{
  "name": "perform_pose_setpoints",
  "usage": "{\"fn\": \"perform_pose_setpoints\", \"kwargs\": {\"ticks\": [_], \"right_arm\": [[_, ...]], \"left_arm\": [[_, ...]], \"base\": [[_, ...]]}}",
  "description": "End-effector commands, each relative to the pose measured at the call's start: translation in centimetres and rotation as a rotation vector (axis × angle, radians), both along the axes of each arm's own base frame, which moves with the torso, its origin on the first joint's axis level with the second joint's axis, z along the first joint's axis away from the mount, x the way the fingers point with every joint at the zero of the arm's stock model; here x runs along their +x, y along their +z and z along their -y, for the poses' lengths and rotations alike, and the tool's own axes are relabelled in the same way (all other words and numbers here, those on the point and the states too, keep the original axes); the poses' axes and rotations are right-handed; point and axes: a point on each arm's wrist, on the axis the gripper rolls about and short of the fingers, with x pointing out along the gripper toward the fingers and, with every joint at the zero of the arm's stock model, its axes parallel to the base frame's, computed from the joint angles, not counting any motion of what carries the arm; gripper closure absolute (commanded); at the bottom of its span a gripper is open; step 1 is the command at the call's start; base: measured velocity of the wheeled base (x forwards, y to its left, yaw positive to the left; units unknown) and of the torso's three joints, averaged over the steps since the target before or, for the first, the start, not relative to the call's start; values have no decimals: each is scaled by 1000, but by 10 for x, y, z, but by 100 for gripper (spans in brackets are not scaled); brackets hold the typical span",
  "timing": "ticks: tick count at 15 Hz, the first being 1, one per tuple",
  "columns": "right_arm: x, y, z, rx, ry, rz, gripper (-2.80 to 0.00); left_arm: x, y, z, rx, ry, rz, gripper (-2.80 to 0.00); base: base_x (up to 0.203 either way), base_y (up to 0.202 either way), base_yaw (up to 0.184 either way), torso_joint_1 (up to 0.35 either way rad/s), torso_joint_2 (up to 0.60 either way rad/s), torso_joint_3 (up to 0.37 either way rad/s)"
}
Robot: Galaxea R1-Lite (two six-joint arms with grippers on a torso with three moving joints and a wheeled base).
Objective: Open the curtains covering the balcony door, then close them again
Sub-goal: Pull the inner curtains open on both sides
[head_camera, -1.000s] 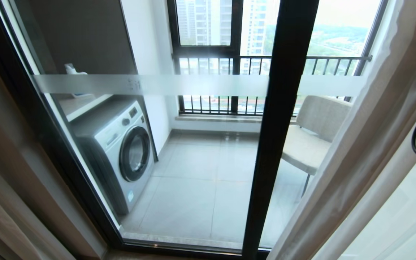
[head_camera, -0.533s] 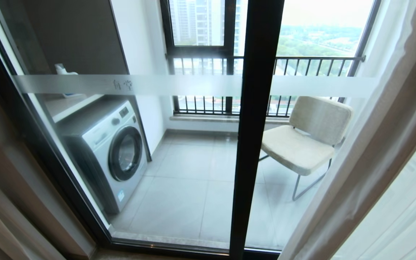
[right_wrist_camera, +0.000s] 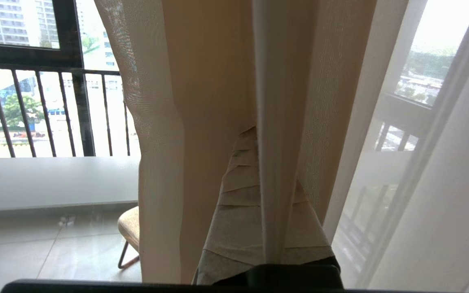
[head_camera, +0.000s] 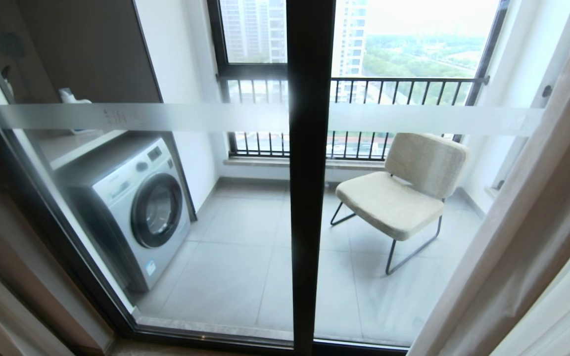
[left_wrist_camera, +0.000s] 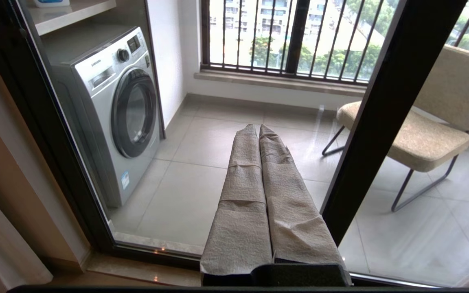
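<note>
Along the right edge of the head view, the curtains (head_camera: 527, 237) are drawing further aside, baring more balcony door (head_camera: 309, 173) and chair (head_camera: 403, 193); the right claw (right_wrist_camera: 265, 162) is clenched on a fold (the left claw (left_wrist_camera: 257, 129), clenched and empty, is idling), so opening is nearly done.

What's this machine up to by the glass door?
A two-armed robot is working the curtains at the balcony door. Its right gripper has its fingers shut on a fold of the cream curtain, which hangs bunched at the right side of the door. The left gripper is shut too, holds nothing and just points at the glass. The glass is mostly uncovered, so the washing machine and a chair show on the balcony.
</note>
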Motion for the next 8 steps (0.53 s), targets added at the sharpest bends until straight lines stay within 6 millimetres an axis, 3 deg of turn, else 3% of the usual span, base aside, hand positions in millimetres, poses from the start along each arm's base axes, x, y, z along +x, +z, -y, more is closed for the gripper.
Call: {"fn": "perform_pose_setpoints", "kwargs": {"ticks": [1,8], "right_arm": [[-7,2,2,-5,-19,13,0],[-17,3,12,-8,-70,16,0]], "left_arm": [[0,0,0,-1,1,1,0],[0,0,0,-1,1,1,0]], "base": [[0,-192,-2,2,7,7],[0,-191,-1,3,0,1]]}}
